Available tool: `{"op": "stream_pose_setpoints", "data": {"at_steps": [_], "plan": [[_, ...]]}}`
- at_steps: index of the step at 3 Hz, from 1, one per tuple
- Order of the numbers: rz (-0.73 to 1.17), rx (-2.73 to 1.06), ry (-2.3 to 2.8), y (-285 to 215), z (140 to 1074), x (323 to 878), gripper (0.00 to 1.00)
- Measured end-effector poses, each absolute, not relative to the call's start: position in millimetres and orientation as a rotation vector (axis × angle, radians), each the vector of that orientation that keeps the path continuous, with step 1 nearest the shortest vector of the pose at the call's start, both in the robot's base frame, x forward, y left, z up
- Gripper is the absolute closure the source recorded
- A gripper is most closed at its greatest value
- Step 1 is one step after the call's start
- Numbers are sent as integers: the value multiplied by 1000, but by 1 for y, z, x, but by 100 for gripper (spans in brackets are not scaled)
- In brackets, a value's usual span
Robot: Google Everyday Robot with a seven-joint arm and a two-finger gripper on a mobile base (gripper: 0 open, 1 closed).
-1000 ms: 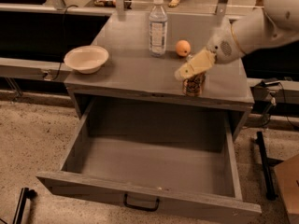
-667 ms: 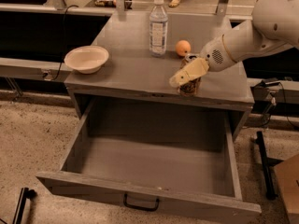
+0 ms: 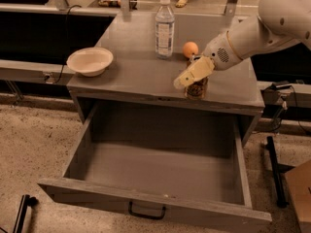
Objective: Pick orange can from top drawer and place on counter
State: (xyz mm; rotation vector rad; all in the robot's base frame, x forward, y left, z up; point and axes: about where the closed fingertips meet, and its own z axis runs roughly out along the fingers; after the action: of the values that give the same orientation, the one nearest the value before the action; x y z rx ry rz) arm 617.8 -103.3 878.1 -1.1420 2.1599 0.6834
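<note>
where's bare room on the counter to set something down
Bare counter lies between the bowl and the water bottle, down to the front edge. Crowded at image right: orange fruit, orange can and the gripper at it.

Counter (image 3: 136, 76): bowl (image 3: 90, 61); bottle (image 3: 164, 28); orange (image 3: 190, 49); orange can (image 3: 197, 89); tool (image 3: 182, 80) over can.

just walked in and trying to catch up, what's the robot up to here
The robot arm's gripper is right at the small orange-brown metal drink can. The can stands upright near the front edge of the flat grey counter. Below, the wide grey top drawer is pulled open with nothing visible inside. A cream bowl, a clear plastic water bottle and a round orange fruit also sit on the counter.
</note>
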Motion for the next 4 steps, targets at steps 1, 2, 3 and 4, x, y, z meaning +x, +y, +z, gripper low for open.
{"op": "stream_pose_setpoints", "data": {"at_steps": [1, 2, 3, 4], "plan": [[652, -1240, 2103, -85, 891, 615, 0], [630, -1268, 2049, -85, 910, 613, 0], [573, -1210, 2010, -115, 939, 617, 0], [563, -1201, 1940, -149, 970, 614, 0]]}}
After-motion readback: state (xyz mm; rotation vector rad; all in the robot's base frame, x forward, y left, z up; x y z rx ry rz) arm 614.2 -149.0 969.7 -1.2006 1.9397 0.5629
